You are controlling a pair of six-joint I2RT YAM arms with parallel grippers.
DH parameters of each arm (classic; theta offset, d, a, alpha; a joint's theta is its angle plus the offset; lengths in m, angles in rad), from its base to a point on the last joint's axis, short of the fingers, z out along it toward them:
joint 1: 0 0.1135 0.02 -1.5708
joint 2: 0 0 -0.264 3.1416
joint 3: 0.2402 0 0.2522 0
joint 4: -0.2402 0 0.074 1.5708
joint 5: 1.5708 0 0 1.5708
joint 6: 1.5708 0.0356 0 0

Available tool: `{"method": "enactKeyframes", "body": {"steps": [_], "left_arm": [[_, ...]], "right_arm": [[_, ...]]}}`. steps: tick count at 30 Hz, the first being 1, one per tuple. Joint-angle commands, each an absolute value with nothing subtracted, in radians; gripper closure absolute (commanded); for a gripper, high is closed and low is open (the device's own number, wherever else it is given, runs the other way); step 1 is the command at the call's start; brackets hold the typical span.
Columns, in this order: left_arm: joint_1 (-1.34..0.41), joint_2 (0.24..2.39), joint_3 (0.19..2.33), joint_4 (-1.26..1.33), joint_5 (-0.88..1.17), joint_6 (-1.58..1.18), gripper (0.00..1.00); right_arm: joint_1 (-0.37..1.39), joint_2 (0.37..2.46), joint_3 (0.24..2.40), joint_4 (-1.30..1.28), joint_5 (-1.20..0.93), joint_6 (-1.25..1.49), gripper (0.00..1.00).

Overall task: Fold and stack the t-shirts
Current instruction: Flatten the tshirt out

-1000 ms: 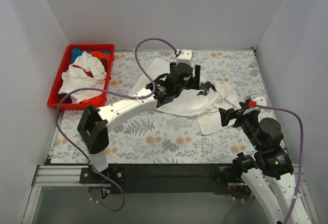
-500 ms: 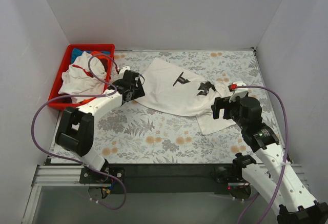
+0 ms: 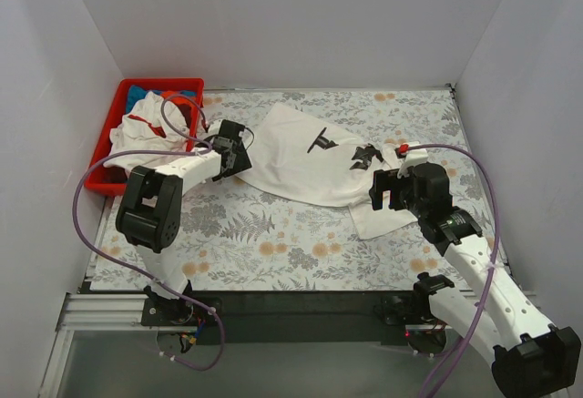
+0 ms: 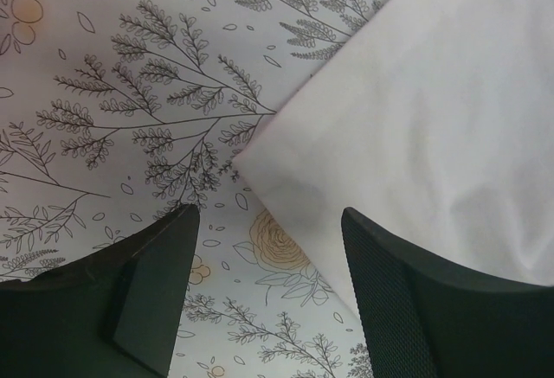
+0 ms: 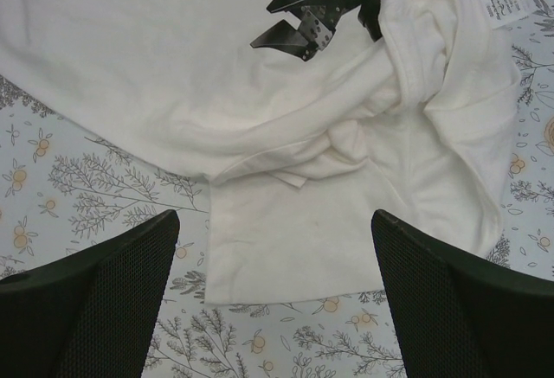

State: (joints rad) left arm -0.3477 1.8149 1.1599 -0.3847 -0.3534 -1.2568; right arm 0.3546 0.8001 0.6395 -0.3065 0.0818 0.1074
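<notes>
A large white t-shirt (image 3: 310,166) with black printed patches lies spread and partly bunched on the floral table covering. Its left corner (image 4: 415,110) shows in the left wrist view, and my left gripper (image 4: 268,222) hangs open just over that corner's edge, gripping nothing. In the top view the left gripper (image 3: 239,149) sits at the shirt's left tip. My right gripper (image 5: 275,222) is wide open above the shirt's lower right flap (image 5: 338,240); seen from above, the right gripper (image 3: 387,188) hovers at the rumpled right side. More t-shirts, white with red trim (image 3: 146,134), blue (image 3: 144,92) and orange-red (image 3: 179,99), are piled in the bin.
A red plastic bin (image 3: 98,166) stands at the table's left rear, close to the left arm's elbow. White walls close in the table on three sides. The shirt's neck label (image 5: 506,6) faces up at the far right.
My left arm has swung from the middle of the white shirt to its left corner, its jaws narrowing slightly. The right arm has come down over the shirt's lower right part.
</notes>
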Motion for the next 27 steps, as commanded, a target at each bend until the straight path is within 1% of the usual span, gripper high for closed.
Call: {"method": "enactKeyframes", "body": {"steps": [1, 4, 5, 9, 17, 20, 22, 23, 25, 26, 27], "left_arm": [[-0.318, 1.792, 1.163, -0.365, -0.368, -1.322, 0.35], [-0.307, 1.795, 1.155, -0.342, -0.357, -1.354, 0.40], [-0.304, 1.799, 1.155, -0.341, -0.367, -1.362, 0.43], [-0.293, 1.827, 1.160, -0.337, -0.354, -1.397, 0.51], [-0.291, 1.844, 1.126, -0.311, -0.321, -1.437, 0.57], [-0.291, 1.855, 1.117, -0.301, -0.321, -1.447, 0.63], [-0.291, 1.864, 1.114, -0.301, -0.321, -1.453, 0.64], [-0.291, 1.862, 1.111, -0.302, -0.325, -1.454, 0.69], [-0.291, 1.856, 1.098, -0.301, -0.336, -1.457, 0.73], [-0.291, 1.850, 1.095, -0.301, -0.350, -1.459, 0.81], [-0.290, 1.845, 1.086, -0.301, -0.356, -1.459, 0.83]], "right_arm": [[0.353, 0.807, 0.663, -0.268, 0.080, 0.136, 0.03], [0.354, 0.811, 0.657, -0.268, 0.072, 0.137, 0.05], [0.356, 0.811, 0.655, -0.268, 0.072, 0.138, 0.05], [0.354, 0.819, 0.658, -0.270, 0.068, 0.130, 0.05], [0.354, 0.825, 0.647, -0.270, 0.063, 0.124, 0.06], [0.354, 0.827, 0.643, -0.270, 0.063, 0.120, 0.06], [0.354, 0.828, 0.635, -0.268, 0.069, 0.117, 0.07], [0.354, 0.828, 0.632, -0.268, 0.071, 0.117, 0.06], [0.354, 0.830, 0.624, -0.265, 0.075, 0.114, 0.06], [0.353, 0.831, 0.623, -0.265, 0.077, 0.114, 0.06], [0.354, 0.831, 0.620, -0.262, 0.080, 0.117, 0.07]]}}
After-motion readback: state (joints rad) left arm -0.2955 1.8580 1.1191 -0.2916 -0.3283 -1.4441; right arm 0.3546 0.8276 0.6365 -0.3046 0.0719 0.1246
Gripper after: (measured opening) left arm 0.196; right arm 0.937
